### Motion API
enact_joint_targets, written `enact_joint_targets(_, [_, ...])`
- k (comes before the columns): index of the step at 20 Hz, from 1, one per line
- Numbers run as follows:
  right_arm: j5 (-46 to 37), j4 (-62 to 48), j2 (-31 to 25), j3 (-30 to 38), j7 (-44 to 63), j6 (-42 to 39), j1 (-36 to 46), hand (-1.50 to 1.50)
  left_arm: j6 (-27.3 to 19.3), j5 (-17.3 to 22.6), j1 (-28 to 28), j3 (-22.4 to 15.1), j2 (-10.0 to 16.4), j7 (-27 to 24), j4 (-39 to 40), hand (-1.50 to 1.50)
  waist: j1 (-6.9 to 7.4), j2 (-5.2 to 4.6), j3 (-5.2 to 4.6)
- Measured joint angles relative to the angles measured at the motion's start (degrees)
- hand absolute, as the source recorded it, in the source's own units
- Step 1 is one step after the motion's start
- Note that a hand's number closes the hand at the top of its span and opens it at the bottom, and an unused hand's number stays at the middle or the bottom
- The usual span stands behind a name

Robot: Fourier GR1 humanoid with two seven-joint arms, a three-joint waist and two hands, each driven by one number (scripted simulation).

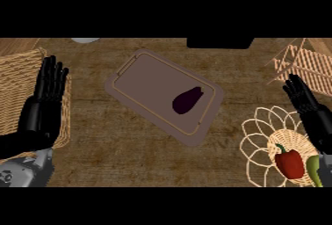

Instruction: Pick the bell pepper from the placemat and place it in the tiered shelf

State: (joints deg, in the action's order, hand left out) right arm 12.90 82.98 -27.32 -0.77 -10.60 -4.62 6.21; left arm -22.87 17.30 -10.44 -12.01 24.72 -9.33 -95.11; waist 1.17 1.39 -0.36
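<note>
The left robot hand point(40, 115) shows at the view's left edge, open, its black fingers straight, close together and pointing up the view. Its grey forearm point(24, 172) enters from the lower left corner. The right robot hand point(316, 119) shows at the right edge, also open, fingers straight and leaning slightly toward the view's left. Neither robot hand holds anything.

The big woven straw basket point(16, 79) runs off the left side, and the black left hand point(42, 116) hides part of it. A small white round thing point(85, 40) and a black box point(220, 42) are cut off at the top, so I cannot tell what they are. The pale wooden slatted shelf point(306, 66) runs off the right side. A yellow-green fruit point(313, 169) is partly hidden by the right arm.
</note>
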Motion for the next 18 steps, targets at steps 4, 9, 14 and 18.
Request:
enact_joint_targets(4, [3.4, 1.2, -2.7, 4.5, 3.7, -1.7, -0.3, -1.5, 1.8, -1.7, 1.1, -1.1, 0.6, 1.6, 2.0, 0.0, -1.1, -0.85, 0.23])
enact_joint_targets(9, [10.8, -1.1, -0.9, 10.8, 6.2, -0.1, -1.5, 1.5, 3.1, -3.0, 2.4, -4.1, 0.7, 4.1, 5.8, 0.0, -3.9, -1.64, 0.83])
enact_joint_targets(14, [-1.0, -7.1, -4.0, 15.8, 1.6, 13.4, -6.7, -1.5, 4.4, -3.7, 2.8, -6.8, 0.0, 6.2, 7.7, 0.0, -3.93, -1.98, 0.46])
enact_joint_targets(18, [0.8, -10.9, 0.2, 21.5, -8.5, 16.7, -9.0, -1.5, 5.3, -4.6, 0.8, -7.9, -1.6, 7.1, 10.6, 0.0, -3.06, -1.69, 0.49])
